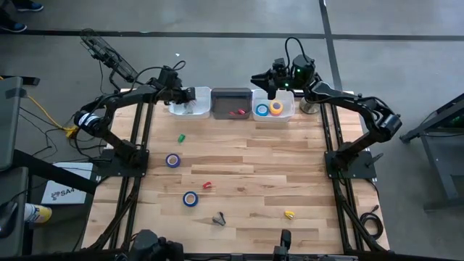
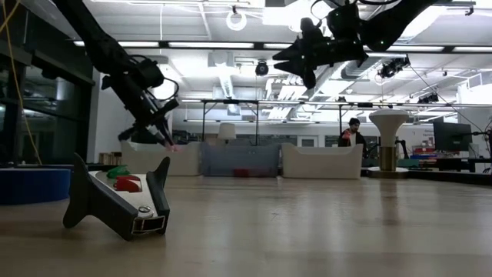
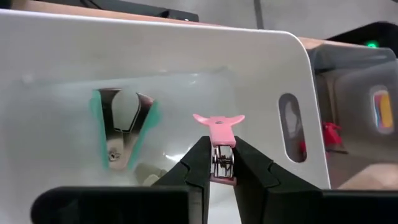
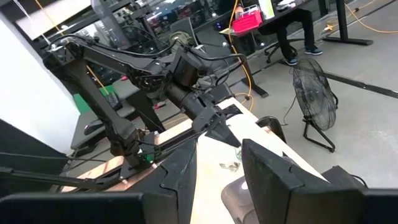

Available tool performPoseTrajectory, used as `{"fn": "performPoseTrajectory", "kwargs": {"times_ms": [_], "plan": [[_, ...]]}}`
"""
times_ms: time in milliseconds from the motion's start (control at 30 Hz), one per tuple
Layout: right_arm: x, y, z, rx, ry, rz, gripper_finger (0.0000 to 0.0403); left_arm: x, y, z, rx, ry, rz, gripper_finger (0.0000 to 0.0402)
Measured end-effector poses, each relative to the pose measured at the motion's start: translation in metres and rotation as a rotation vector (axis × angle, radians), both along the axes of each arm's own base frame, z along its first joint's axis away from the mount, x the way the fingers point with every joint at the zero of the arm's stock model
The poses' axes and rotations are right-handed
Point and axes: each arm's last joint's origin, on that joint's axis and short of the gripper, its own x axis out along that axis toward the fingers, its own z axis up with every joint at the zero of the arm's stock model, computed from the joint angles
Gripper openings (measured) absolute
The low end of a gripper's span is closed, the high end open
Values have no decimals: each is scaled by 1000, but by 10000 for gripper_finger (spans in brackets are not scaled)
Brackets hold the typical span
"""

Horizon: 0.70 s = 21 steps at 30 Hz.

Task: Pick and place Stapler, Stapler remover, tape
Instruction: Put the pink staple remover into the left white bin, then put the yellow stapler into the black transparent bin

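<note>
left end effector (image 3: pixel 222 163): pressed together on a small pink plastic staple remover with metal claws (image 3: pixel 219 134), held over the left white plastic bin (image 3: pixel 186 62) at the bench's far edge.
held item: pink staple remover is in the air above the bin floor, not resting on anything; claw end sits between the fingers, pink wings stick out beyond them.
bin contents: a teal-handled metal staple remover (image 3: pixel 124 127) already lies on the bin floor beside the held one, apart from it.
step in hand: placing, judged; the remover is over the correct bin and only needs letting go.
next move: lower a little if wanted, spread the fingers so the pink remover drops beside the teal one, then lift clear of the bin wall.
risk: the piece is small and light, so it may cling to one finger on release.
right end effector (image 1: pixel 267 78): raised above the far end of the bench near the right bin; fingers half apart, nothing between them; waiting.
other bins: dark middle bin (image 1: pixel 231 103) holds red pieces; right clear bin (image 1: pixel 272 109) holds a blue tape ring and a yellow tape ring.
left on the wooden bench (image 1: pixel 290 167): purple tape ring (image 1: pixel 172 160), blue tape ring (image 1: pixel 190 199), small green piece (image 1: pixel 181 138), small red piece (image 1: pixel 207 185), dark grey stapler-like piece (image 1: pixel 219 218), small yellow piece (image 1: pixel 289 214).
progress: partway, judged; several items are not yet sorted.
</note>
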Motion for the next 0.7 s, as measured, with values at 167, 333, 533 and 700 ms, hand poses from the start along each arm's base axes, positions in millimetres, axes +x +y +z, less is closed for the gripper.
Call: {"fn": "performPoseTrajectory", "kwargs": {"times_ms": [167, 333, 533, 700], "plan": [[0, 0, 0, -1, 1, 0, 119, 1, 0, 0, -5, -10, -15, 62], [0, 0, 0, -1, 2, -3, 119, 2, -1, 1, -26, -39, -49, 105], [0, 0, 0, -2, 1, 2, 119, 8, 6, 22, 10, -59, -99, 129], [0, 1, 0, -4, 0, 38, 119, 11, 13, 49, 50, -23, -141, 131]]}}
